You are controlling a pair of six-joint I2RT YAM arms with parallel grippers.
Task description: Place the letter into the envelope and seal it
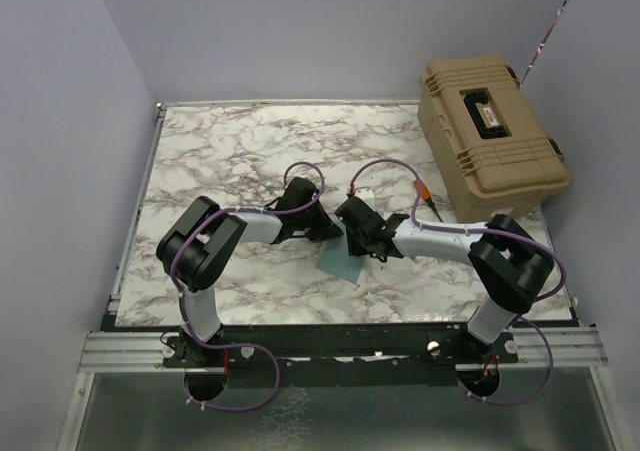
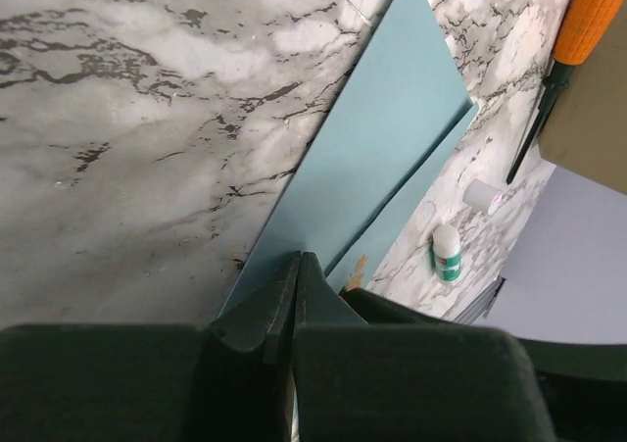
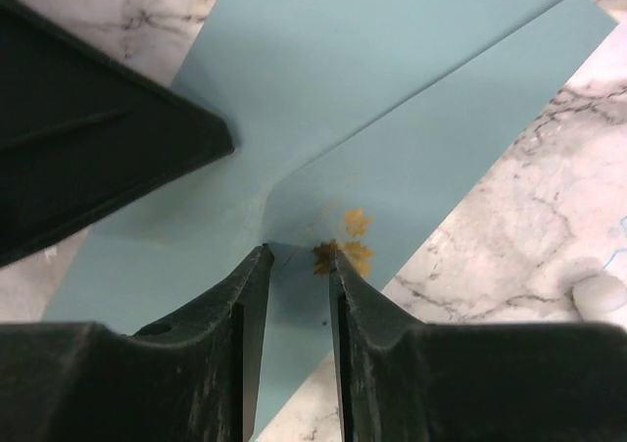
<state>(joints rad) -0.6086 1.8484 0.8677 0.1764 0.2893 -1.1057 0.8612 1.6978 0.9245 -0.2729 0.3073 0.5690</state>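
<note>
The teal-blue envelope (image 1: 338, 263) lies flat on the marble table between the two arms. It also shows in the left wrist view (image 2: 392, 138) and the right wrist view (image 3: 372, 79). Its gold seal sticker (image 3: 351, 238) sits by the flap's tip. My left gripper (image 2: 299, 258) is shut, with its tips on the envelope's edge. My right gripper (image 3: 299, 251) is open a narrow gap, and its tips rest on the envelope beside the sticker. In the top view the left gripper (image 1: 328, 229) and the right gripper (image 1: 358, 241) nearly meet. The cream letter is not visible.
A tan hard case (image 1: 490, 136) stands at the back right. A small green-and-white tube (image 2: 447, 253) and a white cap (image 2: 482, 196) lie on the table near the envelope. An orange-handled screwdriver lies by the right arm. The left gripper's body (image 3: 98, 138) crowds the right wrist view.
</note>
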